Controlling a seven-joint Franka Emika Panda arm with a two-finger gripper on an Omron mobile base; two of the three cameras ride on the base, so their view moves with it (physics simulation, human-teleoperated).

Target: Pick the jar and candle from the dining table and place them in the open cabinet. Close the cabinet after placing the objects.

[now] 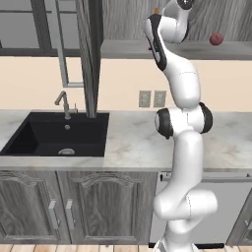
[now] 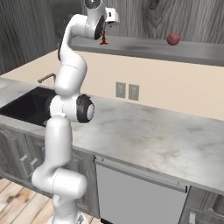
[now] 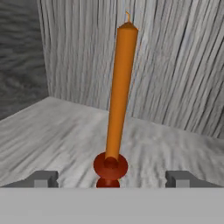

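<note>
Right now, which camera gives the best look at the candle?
The hand view: the candle stands whole on the cabinet shelf between the open gripper fingertips. The right base view shows just its red base; the left, an orange sliver.

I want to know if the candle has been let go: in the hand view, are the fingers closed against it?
No. The fingertips stand wide apart on either side of the candle, touching neither it nor its holder.
</note>
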